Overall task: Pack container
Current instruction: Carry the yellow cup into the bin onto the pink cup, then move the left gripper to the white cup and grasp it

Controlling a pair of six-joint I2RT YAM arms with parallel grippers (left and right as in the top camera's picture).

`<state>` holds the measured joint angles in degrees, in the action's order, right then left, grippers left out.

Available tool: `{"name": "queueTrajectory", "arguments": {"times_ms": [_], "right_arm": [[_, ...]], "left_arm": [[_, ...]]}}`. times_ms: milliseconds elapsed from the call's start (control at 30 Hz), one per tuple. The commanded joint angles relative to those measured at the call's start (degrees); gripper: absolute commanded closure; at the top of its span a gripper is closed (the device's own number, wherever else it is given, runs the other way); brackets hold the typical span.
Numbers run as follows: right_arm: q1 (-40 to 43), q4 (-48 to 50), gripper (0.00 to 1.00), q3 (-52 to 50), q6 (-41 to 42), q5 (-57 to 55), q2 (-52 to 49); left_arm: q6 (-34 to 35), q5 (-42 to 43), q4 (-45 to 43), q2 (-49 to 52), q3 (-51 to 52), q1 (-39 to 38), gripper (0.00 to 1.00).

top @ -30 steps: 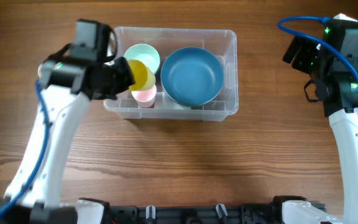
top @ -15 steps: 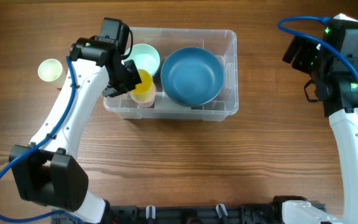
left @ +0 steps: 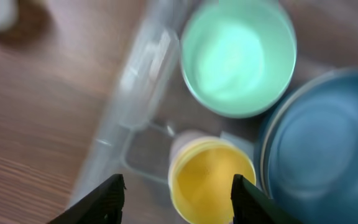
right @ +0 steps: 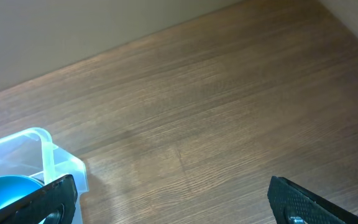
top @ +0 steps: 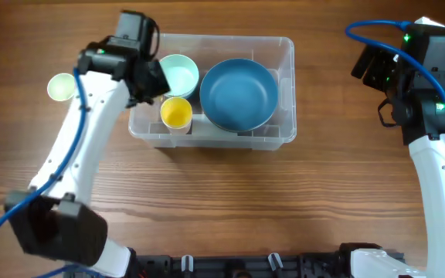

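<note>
Since a second ago my left gripper (top: 150,77) has let go of the yellow cup (top: 176,113) it was carrying and has drawn back toward the container's (top: 286,116) left wall. The right arm has not shifted. From the left wrist view, the left gripper (left: 179,202) has its fingers (left: 107,198) spread partway apart and grips nothing. The yellow cup (left: 211,180) sits just below and between them, clear of both pads. It stands upright in the front left corner of the container (left: 138,74), seemingly nested in a pale pink cup, though blur keeps me from being sure. Just beyond it is a mint bowl (left: 238,56) in the back left corner, and to its right a blue bowl (left: 322,149) fills the middle of the bin. Overhead, the mint bowl (top: 178,75) and blue bowl (top: 239,94) sit side by side, nearly touching. The container lies at the back centre of the table (top: 222,201), directly beneath my left gripper. A pale green cup (top: 61,87) stands on the wood left of the bin. Far off on the right, the right gripper (right: 176,202) hangs fully spread and empty, well apart from the container's corner (right: 48,155).
</note>
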<state>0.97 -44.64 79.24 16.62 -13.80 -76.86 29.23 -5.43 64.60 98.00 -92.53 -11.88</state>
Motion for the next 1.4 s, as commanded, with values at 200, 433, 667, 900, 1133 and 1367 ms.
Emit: {"name": "queueTrajectory", "arguments": {"times_ms": [200, 433, 667, 900, 1133, 1367], "right_arm": [[0.0, 0.0, 0.00, 0.8, -0.5, -1.2, -0.5], [0.0, 0.0, 0.01, 0.8, -0.5, -1.2, -0.5], [0.0, 0.0, 0.00, 0.8, -0.5, -1.2, -0.5], [0.0, 0.0, 0.01, 0.8, -0.5, -1.2, -0.5], [0.0, 0.0, 0.00, 0.8, -0.5, -1.2, -0.5], [0.0, 0.0, 0.01, 0.8, -0.5, -1.2, -0.5]], "left_arm": [[2.8, 6.6, -0.6, -4.3, -2.7, 21.4, 0.34], [4.5, 8.6, -1.0, 2.3, -2.2, 31.8, 0.30], [4.5, 8.7, -2.3, 11.8, -2.2, 35.7, 0.32], [4.7, 8.8, -5.8, 18.4, -2.2, 36.5, 0.32], [7.2, 9.1, -10.2, 19.3, -2.2, 36.5, 0.34], [7.3, 9.0, -11.3, 21.0, -2.2, 36.5, 0.55]]}}
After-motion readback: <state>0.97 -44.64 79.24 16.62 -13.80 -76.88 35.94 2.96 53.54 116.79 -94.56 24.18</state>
